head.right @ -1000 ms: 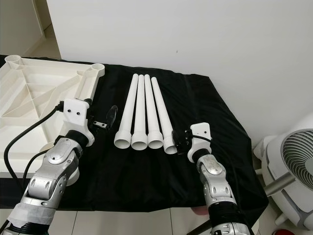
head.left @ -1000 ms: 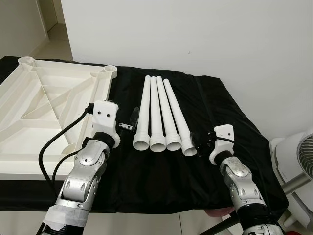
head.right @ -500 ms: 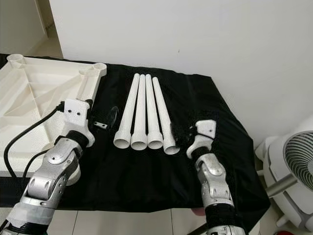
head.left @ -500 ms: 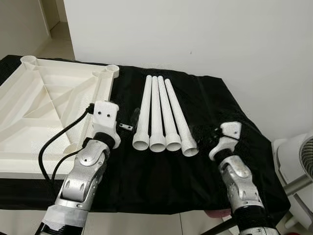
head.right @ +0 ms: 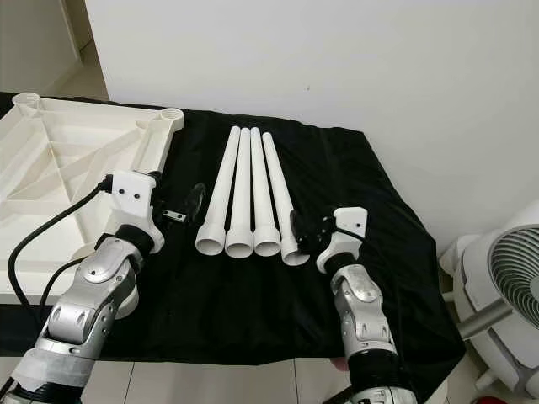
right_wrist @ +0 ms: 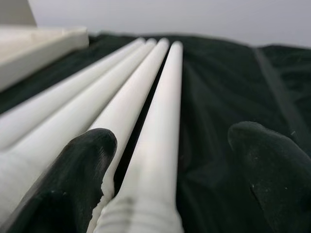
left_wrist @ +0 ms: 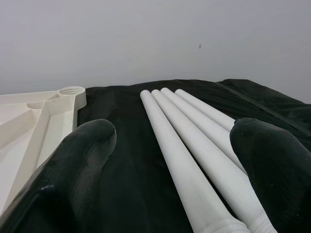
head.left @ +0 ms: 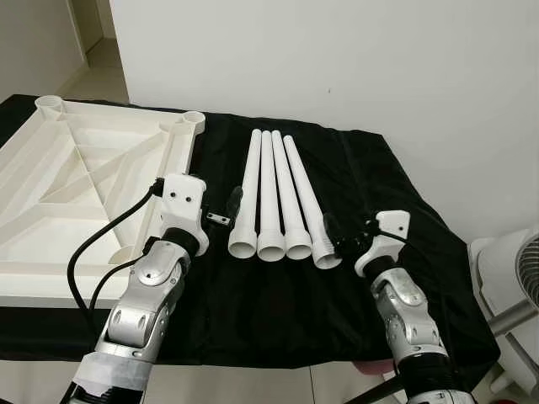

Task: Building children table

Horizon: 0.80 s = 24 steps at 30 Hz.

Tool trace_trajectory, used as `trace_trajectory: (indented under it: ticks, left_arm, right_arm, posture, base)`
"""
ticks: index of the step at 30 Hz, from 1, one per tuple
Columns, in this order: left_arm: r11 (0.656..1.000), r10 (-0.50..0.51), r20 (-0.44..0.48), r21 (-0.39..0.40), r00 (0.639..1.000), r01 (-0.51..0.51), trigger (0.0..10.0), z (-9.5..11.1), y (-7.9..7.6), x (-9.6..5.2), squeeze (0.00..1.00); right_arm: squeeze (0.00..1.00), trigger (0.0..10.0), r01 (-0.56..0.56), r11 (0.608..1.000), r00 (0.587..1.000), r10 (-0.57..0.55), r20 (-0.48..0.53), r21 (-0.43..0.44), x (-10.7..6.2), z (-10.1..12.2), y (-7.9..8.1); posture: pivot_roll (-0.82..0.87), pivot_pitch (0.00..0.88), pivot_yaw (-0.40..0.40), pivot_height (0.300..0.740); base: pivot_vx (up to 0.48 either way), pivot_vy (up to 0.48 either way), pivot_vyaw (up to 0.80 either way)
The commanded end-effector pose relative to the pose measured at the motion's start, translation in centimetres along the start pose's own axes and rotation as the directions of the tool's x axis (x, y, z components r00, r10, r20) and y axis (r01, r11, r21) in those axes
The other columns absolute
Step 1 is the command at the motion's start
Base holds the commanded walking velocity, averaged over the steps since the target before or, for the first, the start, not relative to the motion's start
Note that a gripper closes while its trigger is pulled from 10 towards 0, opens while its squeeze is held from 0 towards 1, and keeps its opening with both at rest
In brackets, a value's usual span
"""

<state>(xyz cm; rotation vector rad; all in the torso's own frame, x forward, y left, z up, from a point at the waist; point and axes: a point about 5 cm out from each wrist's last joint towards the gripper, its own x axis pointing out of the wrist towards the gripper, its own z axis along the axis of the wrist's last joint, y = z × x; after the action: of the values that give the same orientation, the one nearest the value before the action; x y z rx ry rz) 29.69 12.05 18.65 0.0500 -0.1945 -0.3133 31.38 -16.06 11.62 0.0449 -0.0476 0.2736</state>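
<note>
Four white table legs beside upturned tabletop.
Lying side by side on black cloth, threaded ends nearest, tabletop's ribbed underside up.

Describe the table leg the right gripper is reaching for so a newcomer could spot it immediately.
On the black cloth, four white legs lie side by side right of the upturned tabletop. It is the rightmost leg, its near end just below and left of the open fingers of the right gripper.

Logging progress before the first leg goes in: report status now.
Right gripper open, above and just right of the rightmost leg. Left gripper open beside the tabletop. Four legs loose on the cloth; nothing in the way.
</note>
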Motion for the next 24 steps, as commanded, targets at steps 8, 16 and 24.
trace_trajectory:
  ticks: [8, 16, 24]
  left_arm:
    - [0.994, -0.112, 0.011, 0.001, 0.994, 0.112, 10.0, 0.4, -1.0, 0.2, 0.0]
    - [0.993, -0.117, 0.01, 0.0, 0.993, 0.117, 10.0, 0.4, -1.1, 0.1, 0.0]
    - [0.993, -0.122, 0.008, 0.0, 0.993, 0.122, 10.0, 0.4, -1.2, 0.0, 0.0]
  right_arm:
    - [0.0, 10.0, 0.047, 0.999, 0.992, -0.045, -0.121, 0.012, 0.5, -1.6, 0.2]
    - [0.0, 10.0, 0.177, 0.983, 0.972, -0.167, -0.166, 0.048, 0.7, -2.2, 0.2]
    - [0.0, 10.0, 0.085, 0.996, 0.967, -0.079, -0.242, 0.015, 0.9, -2.9, 1.1]
  posture:
    - [0.03, 0.0, -0.089, 0.74]
    - [0.03, 0.0, -0.088, 0.74]
    - [0.02, 0.0, -0.084, 0.74]
  base:
    - [0.0, 0.0, 0.0]
    - [0.0, 0.0, 0.0]
    - [0.0, 0.0, 0.0]
